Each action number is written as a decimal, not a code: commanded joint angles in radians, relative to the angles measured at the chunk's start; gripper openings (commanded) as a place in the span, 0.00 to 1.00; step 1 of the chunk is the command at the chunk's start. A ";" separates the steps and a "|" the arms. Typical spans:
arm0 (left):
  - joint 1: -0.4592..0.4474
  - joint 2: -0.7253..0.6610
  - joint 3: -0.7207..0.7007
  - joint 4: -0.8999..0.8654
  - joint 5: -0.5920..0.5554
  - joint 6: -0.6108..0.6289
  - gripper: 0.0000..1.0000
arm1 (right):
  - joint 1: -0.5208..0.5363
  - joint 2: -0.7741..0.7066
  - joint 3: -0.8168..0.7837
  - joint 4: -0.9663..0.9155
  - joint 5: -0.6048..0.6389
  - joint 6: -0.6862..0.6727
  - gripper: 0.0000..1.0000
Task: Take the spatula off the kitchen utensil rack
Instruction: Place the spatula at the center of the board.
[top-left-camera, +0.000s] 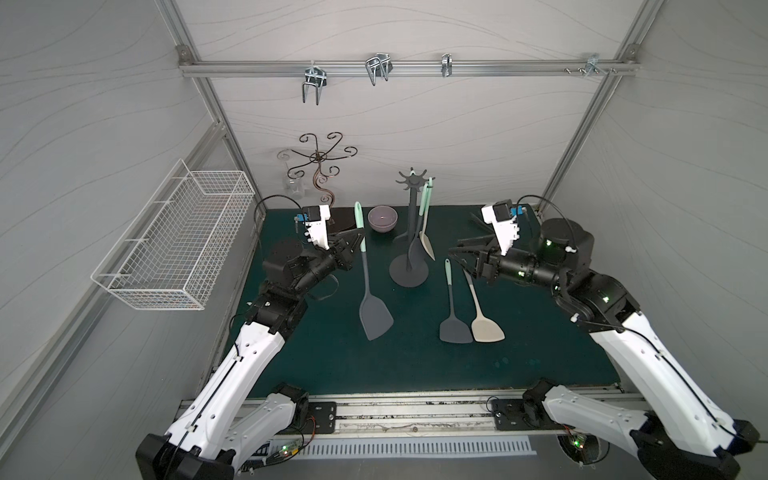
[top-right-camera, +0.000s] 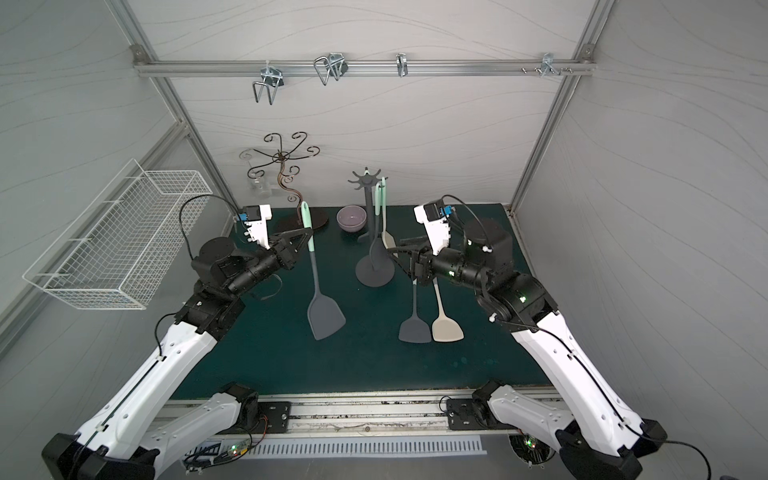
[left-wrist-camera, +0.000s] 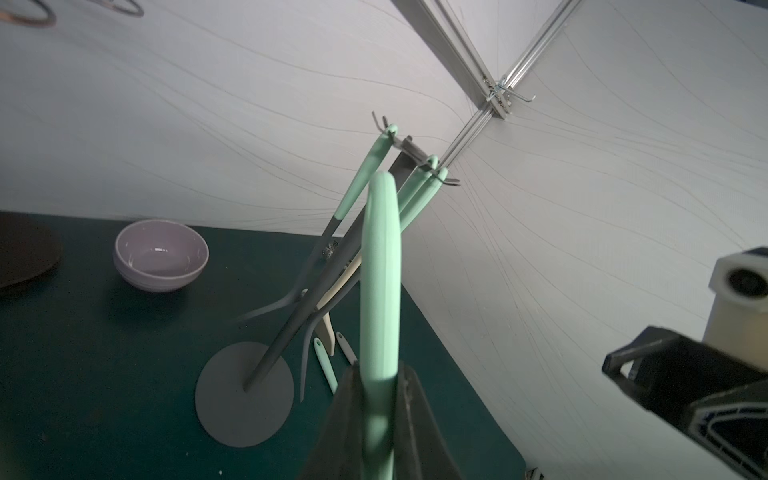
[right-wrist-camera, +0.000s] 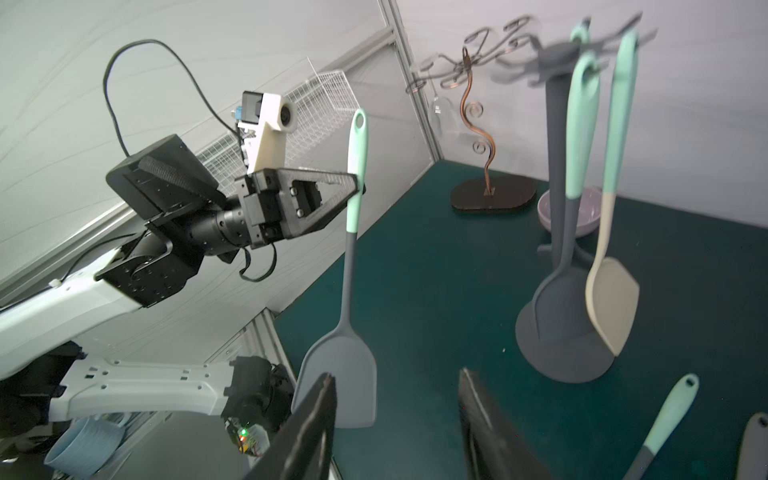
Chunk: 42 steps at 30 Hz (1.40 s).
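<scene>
Plainly the left gripper (top-left-camera: 360, 240) clamps a mint-handled grey spatula (top-left-camera: 375, 311); right gripper (top-left-camera: 456, 259) gapes empty.

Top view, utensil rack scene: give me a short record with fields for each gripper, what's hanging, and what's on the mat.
left gripper: shut on held grey spatula, at its mint handle, blade down
right gripper: open, empty
kitchen utensil rack: upright, hanging beige spatula and grey spoon on its hooks
on mat: loose grey spatula and loose beige spatula, side by side
</scene>
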 joint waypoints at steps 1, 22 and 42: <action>0.003 0.009 -0.031 0.234 0.036 -0.178 0.00 | 0.092 0.007 -0.115 0.118 0.018 0.108 0.49; -0.011 -0.001 -0.093 0.300 0.138 -0.281 0.00 | 0.300 0.464 0.215 0.141 0.229 0.023 0.52; -0.011 -0.005 -0.045 0.190 0.158 -0.190 0.00 | 0.300 0.578 0.266 0.095 0.131 0.073 0.36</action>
